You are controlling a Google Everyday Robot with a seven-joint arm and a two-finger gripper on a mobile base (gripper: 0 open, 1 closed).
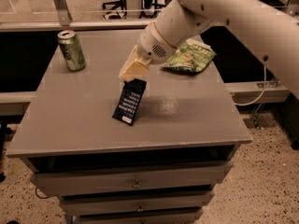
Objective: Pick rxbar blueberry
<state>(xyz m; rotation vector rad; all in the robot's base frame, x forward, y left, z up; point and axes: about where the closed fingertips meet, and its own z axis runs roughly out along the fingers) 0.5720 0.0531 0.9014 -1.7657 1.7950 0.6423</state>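
The rxbar blueberry point(130, 101) is a dark navy bar with white text lines and a white patch at its lower end. It hangs tilted near the middle of the grey table point(187, 120). Its upper end is pinched in my gripper point(134, 74), whose tan fingers point(135, 68) are shut on it. Its lower end is at or just above the tabletop. My white arm reaches in from the upper right.
A green soda can point(71, 50) stands at the table's back left. A green chip bag point(188, 57) lies at the back right, just behind my wrist. Drawers sit under the tabletop. The floor lies below the tabletop's edges at the front and sides.
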